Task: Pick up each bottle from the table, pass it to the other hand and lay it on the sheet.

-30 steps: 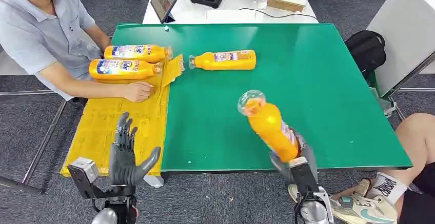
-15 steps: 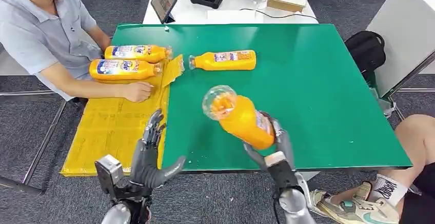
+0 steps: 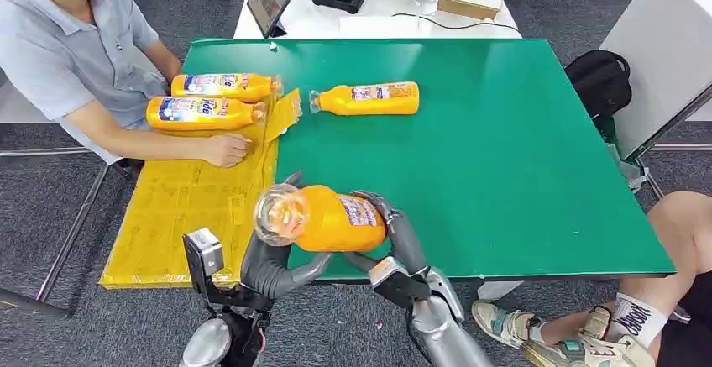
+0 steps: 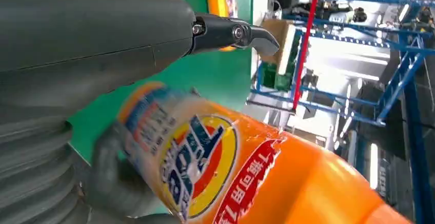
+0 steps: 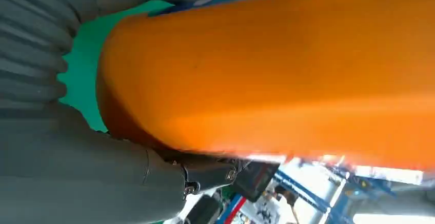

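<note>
Bottle (image 3: 323,217) held sideways over the near table edge, mid-handoff. Right hand (image 3: 390,237) fingers clamped round its base end; left hand (image 3: 273,264) cups it from below, grip prob. not firm yet. Yellow sheet (image 3: 189,207) lies just left, w/ two bottles (image 3: 206,113) on it.

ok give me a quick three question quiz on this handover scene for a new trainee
1. True or false: the right hand grips the held bottle.
2. How many bottles lie on the yellow sheet? A) one B) two C) three
3. Fill in: the lone bottle on the green table lies on its ____.

Key: 1 true; the left hand is also under it. 2 B, the two sheet bottles. 3 side.
</note>
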